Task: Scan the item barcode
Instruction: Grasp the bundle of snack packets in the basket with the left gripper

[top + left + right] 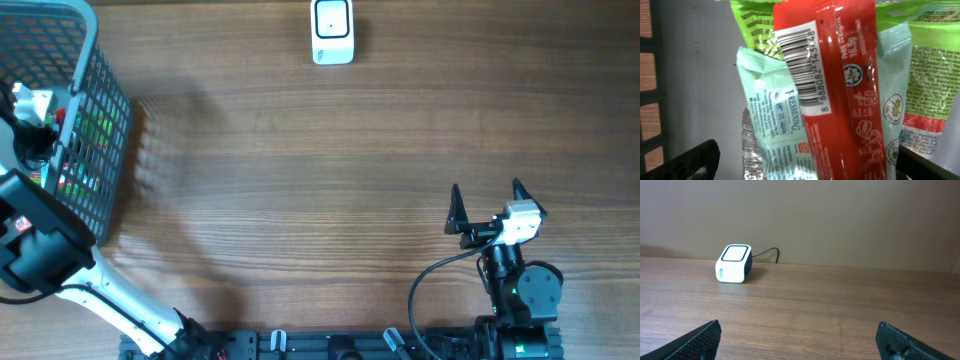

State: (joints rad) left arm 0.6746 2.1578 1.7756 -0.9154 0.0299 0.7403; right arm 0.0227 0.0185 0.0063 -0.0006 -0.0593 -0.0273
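In the left wrist view a red packet [840, 100] lies flat, its white barcode label [800, 70] facing the camera. A mint-green packet [772, 125] sits beside and partly behind it, with green packets [930, 75] further back. My left gripper [805, 160] is open, its dark fingertips [705, 155] wide on either side of these packets and touching nothing. The white barcode scanner [332, 32] sits at the table's far edge, also seen as the scanner [733, 263] in the right wrist view. My right gripper [487, 205] is open and holds nothing above the bare table, near the front right.
A grey wire basket [100, 90] at the far left holds the packets, and my left arm [35, 245] reaches into it from the front. The basket's mesh wall [650, 75] shows at the left of the wrist view. A cable [767, 252] runs off behind the scanner.
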